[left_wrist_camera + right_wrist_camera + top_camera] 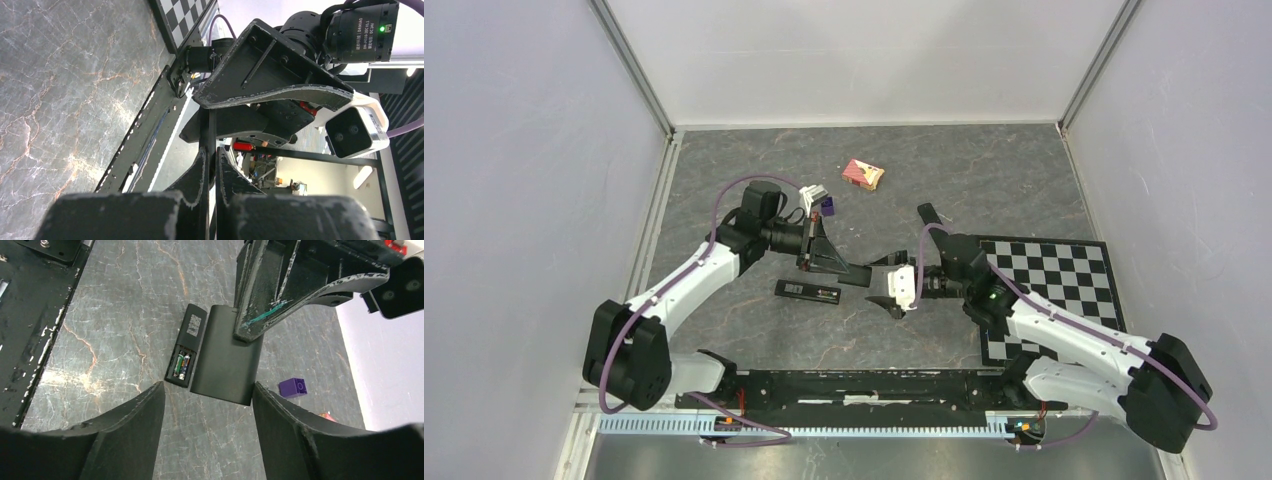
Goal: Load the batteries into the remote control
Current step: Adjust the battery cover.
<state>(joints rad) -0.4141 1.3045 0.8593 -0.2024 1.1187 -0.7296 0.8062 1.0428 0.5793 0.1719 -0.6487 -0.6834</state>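
Remote control, batteries inside, cover off

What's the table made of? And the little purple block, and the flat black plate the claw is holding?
The table looks like grey stone, maybe marble, with pale and rusty veins, though it could be a printed sheet. The purple block is probably plastic: smooth, one even colour. The flat black plate seems matte plastic, dull without shine.
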